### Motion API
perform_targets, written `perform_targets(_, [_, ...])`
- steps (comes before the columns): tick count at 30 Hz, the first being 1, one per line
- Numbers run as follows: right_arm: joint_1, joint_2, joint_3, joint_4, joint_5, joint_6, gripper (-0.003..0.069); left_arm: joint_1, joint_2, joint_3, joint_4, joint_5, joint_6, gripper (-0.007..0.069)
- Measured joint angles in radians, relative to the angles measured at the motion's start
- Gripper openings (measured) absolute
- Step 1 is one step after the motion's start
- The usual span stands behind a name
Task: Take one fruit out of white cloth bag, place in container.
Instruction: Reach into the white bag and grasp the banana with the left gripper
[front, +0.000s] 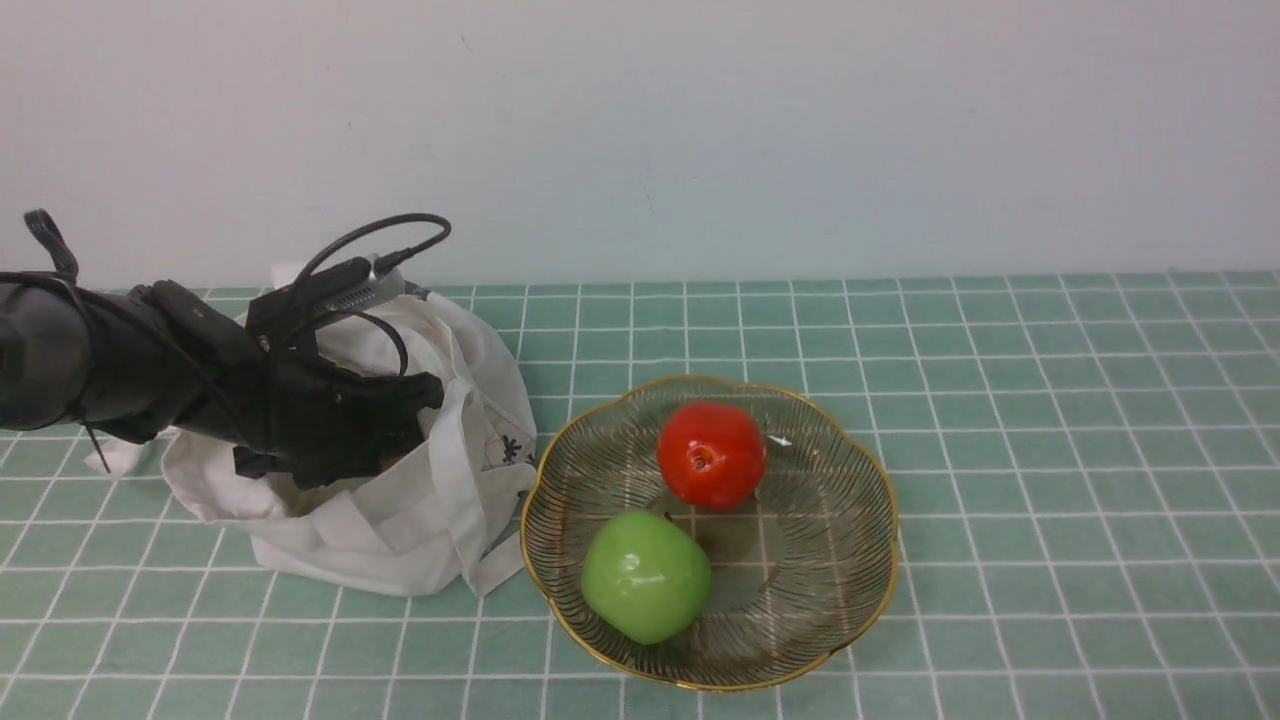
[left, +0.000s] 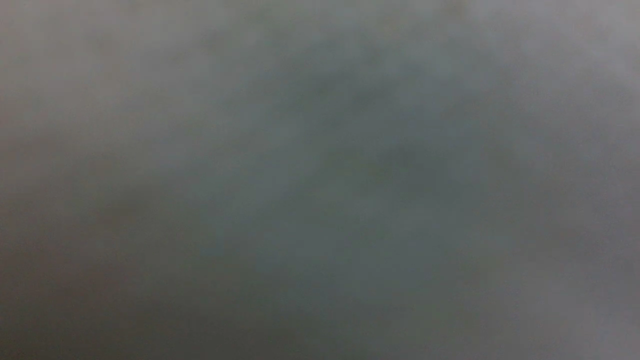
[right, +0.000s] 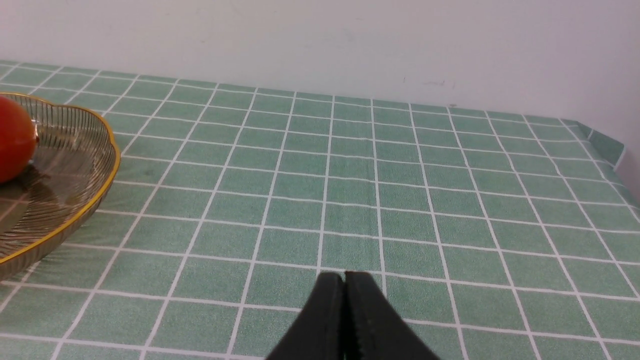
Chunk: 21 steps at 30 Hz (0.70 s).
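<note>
Left end effector (front: 398, 424) sits inside the white cloth bag (front: 430, 520) near the bench (front: 1050, 450) left edge; its opening cannot be determined. Right end effector (right: 345, 282) is closed, empty. The container (front: 850, 560) stands just beside the bag.

Off-white bag (front: 400, 530), gold-rimmed ribbed bowl (front: 840, 560), red apple (front: 711, 455), green apple (front: 645, 576), green-checked tablecloth (front: 1080, 500)

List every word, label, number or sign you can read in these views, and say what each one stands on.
Black printed marks on the white cloth bag: too small and creased to read.
Glass bowl, red apple, green apple, tablecloth: no text on any of them.
Left wrist view: only a grey blur, nothing legible.
So no text here can be quoted.
</note>
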Motion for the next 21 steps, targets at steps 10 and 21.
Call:
perform_targets(10, [0.0,0.0,0.0,0.0,0.0,0.0,-0.0015,0.006,-0.072,0.002,0.053,0.077,0.026,0.0135])
perform_targets(21, [0.0,0.0,0.0,0.0,0.0,0.0,-0.0015,0.01,-0.221,0.002,0.19,0.212,0.025,-0.0008])
